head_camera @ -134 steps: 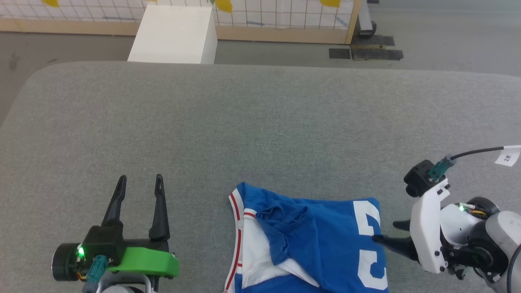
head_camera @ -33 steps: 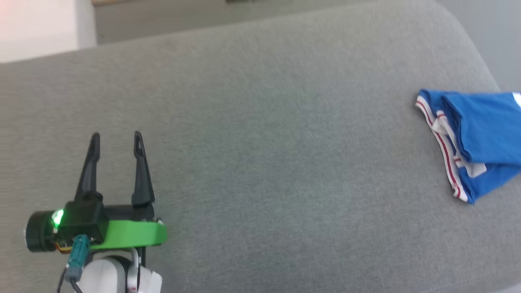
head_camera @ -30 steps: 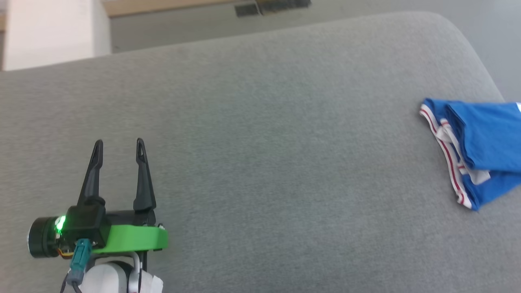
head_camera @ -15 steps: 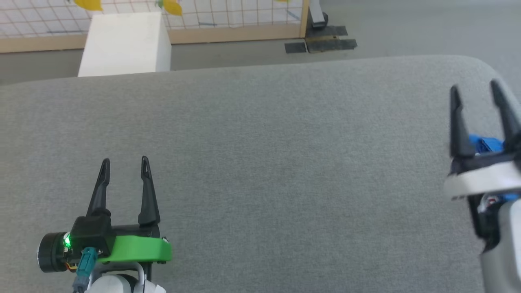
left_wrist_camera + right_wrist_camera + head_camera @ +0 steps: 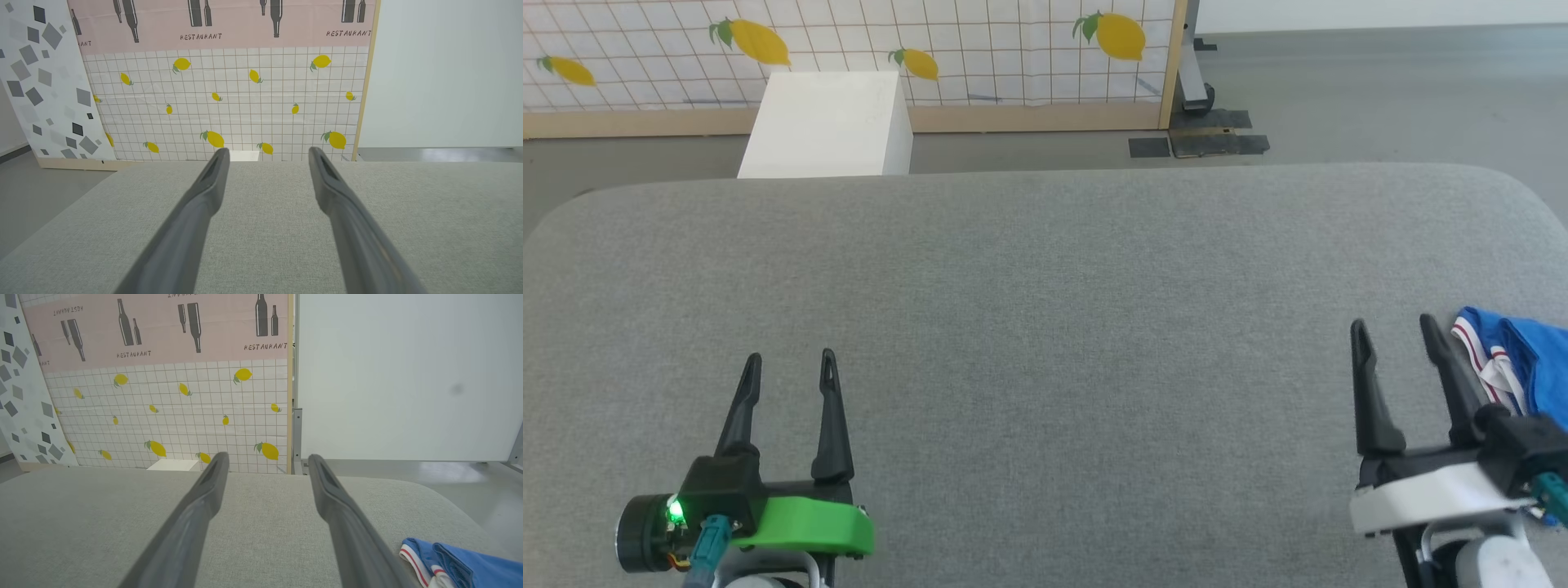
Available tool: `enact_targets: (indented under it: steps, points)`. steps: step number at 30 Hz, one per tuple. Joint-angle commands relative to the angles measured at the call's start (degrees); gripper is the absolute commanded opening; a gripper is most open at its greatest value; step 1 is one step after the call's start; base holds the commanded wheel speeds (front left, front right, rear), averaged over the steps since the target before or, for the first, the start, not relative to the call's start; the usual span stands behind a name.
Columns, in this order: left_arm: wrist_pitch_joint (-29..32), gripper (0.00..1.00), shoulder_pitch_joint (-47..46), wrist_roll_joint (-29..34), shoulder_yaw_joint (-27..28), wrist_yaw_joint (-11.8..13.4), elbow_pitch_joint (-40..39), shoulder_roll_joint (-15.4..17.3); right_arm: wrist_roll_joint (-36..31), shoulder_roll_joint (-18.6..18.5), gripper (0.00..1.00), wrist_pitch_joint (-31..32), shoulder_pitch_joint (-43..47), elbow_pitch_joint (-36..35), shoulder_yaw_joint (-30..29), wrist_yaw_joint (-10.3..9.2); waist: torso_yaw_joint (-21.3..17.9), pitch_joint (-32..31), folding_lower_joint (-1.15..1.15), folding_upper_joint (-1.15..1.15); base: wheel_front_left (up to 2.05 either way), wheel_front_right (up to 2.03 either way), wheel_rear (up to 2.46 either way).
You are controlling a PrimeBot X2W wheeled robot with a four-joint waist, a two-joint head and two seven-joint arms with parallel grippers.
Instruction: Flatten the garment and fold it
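Observation:
The garment (image 5: pixel 1523 359), bright blue with a red-and-white striped edge, lies folded at the right edge of the grey padded table (image 5: pixel 1045 310); the picture's border cuts most of it off. In the right wrist view the garment (image 5: pixel 461 565) sits at the lower right, just beside the right finger. My right gripper (image 5: pixel 1394 331) stands open at the lower right, immediately left of the garment, holding nothing. My left gripper (image 5: pixel 788 361) stands open at the lower left, far from the cloth, with nothing between its fingers (image 5: pixel 212 183).
A white box (image 5: pixel 825 122) stands on the floor behind the table's far edge. Behind it runs a lemon-patterned grid panel (image 5: pixel 931 49) in a wooden frame. A pale wall (image 5: pixel 408 375) is to the right. The table's right corner rounds off near the garment.
The head camera has swung, so the whole picture shifted. My right gripper has moved to the lower right, beside the garment; half a second ago it covered most of the cloth.

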Motion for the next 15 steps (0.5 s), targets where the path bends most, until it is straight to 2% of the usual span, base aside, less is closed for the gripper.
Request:
enact_targets:
  steps: [1,15]
  points:
    - [-0.2,1.00,0.9,-0.7,-0.1,-0.1,0.2,-0.3,0.0,0.5,1.00,-0.3,1.5,-0.4,0.4,-0.10,0.3,-0.5,0.01,0.00,0.00,0.00,0.00]
    - [-0.2,1.00,2.6,-1.8,-0.4,-0.6,1.8,-0.3,1.6,1.4,1.00,-0.3,6.3,-0.4,0.8,-0.10,1.2,-1.8,0.01,0.00,0.00,0.00,0.00]
